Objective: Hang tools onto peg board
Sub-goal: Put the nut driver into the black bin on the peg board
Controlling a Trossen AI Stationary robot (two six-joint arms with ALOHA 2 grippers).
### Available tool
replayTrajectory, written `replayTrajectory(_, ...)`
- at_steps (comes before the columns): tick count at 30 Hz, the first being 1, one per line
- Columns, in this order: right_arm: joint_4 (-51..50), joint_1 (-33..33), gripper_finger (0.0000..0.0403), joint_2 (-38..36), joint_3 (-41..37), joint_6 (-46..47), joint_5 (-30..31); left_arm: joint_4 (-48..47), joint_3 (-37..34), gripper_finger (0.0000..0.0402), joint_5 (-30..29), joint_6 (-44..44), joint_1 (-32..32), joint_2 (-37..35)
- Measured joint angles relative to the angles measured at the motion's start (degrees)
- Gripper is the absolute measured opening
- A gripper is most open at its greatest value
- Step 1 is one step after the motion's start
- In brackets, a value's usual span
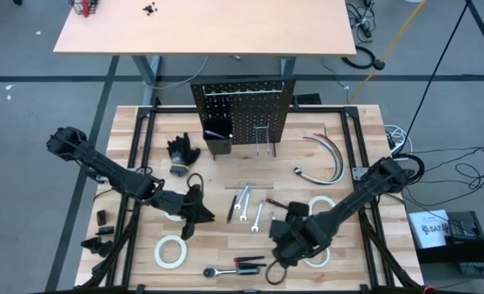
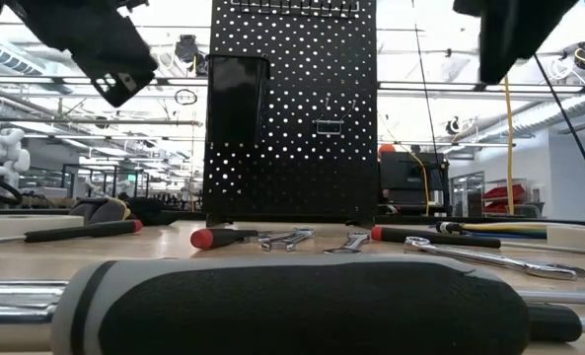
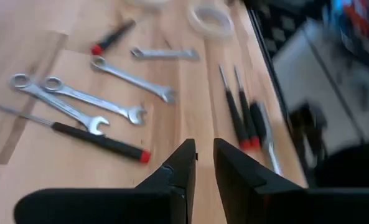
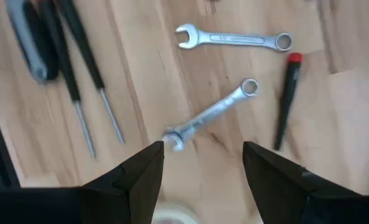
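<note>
Wrenches (image 4: 210,116) crowd your half-open, empty right gripper (image 4: 203,163) at five o'clock on the counter (image 1: 356,122), so you risk nudging neighbours; left gripper (image 3: 203,158) hangs nearly closed, empty.

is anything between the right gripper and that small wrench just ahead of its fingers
Nothing visible is. In the right wrist view the right gripper hangs open over bare wood, with the small wrench lying flat just ahead of the gap between its fingers. The nearest neighbours, a red-tipped screwdriver and a second wrench, lie off to the sides.
</note>
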Motion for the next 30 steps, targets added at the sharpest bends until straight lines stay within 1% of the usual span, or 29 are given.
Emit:
replayTrajectory(4, -0.6, 1.9, 0.0212, -5.2, -2.5, -4.5, 5.5, 2.6, -0.2, 0.0059, -8.8, -6.7, -3.2, -0.1)
replayTrajectory(8, 3.4, 3.7, 0.0212, -14.3, -11.1, -6.0, 8.7, 3.2, -0.3, 0.0059, -18.9, -14.4, -7.2, -0.4)
replayTrajectory(11, 12.6, 3.8, 0.0212, -22.5, -20.2, -6.7, 8.7, 4.3, -0.3, 0.0059, -26.8, -17.8, -10.6, -0.4)
replayTrajectory(14, 25.7, 3.7, 0.0212, -29.5, -29.5, -7.2, 8.7, 4.9, -0.3, 0.0059, -34.1, -19.9, -13.3, -0.7)
replayTrajectory(17, 39.8, 3.7, 0.0212, -33.7, -36.6, -8.7, 8.9, 5.8, -0.3, 0.0059, -38.8, -19.9, -14.7, -1.2)
replayTrajectory(19, 46.9, 3.7, 0.0212, -34.7, -39.4, -9.4, 9.1, 5.8, -0.3, 0.0059, -40.5, -19.9, -14.9, -1.7)
replayTrajectory(21, 50.5, 3.6, 0.0212, -34.6, -40.8, -9.6, 9.6, 5.8, -0.3, 0.0059, -41.0, -19.7, -14.8, -2.6)
replayTrajectory(25, 52.1, 3.3, 0.0212, -33.0, -41.2, -12.0, 12.0, 5.7, -0.3, 0.0059, -41.1, -17.0, -14.8, -4.7)
replayTrajectory(27, 52.2, 2.7, 0.0212, -32.4, -41.3, -12.2, 12.0, 5.7, -0.3, 0.0059, -40.9, -15.6, -14.8, -5.9)
replayTrajectory(30, 54.0, 1.4, 0.0212, -31.6, -41.3, -12.3, 12.0, 5.1, -0.3, 0.0059, -38.4, -12.2, -15.1, -7.8)
